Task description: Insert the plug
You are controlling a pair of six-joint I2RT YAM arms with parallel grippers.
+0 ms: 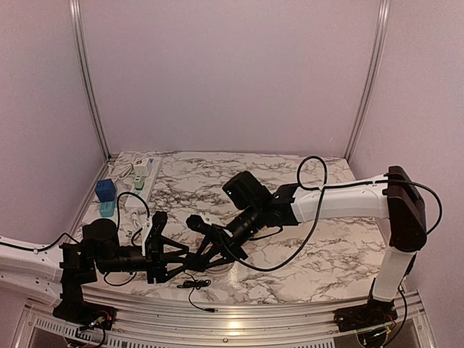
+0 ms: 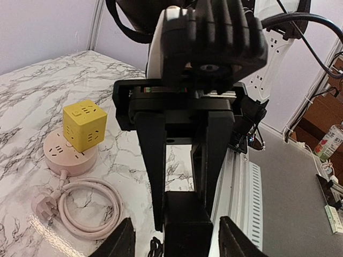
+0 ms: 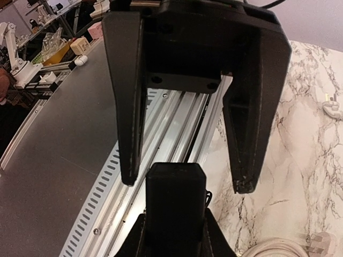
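White marble-patterned table (image 1: 217, 190) lies under both arms. Over its near edge, left of centre, the right gripper (image 3: 174, 217) clamps the black boxy plug (image 2: 187, 227) tight. The left gripper (image 2: 177, 220) flanks it with jaws partly apart, not touching.

The right arm (image 1: 341, 199) has glossy white links between black joints, a thin black cable (image 1: 312, 156) looping loose beside it. The left arm (image 1: 109, 250) looks mostly black, two white links low down. Both end in matte black fingers (image 3: 126, 107), with what may be screw holes (image 3: 155, 78) above.
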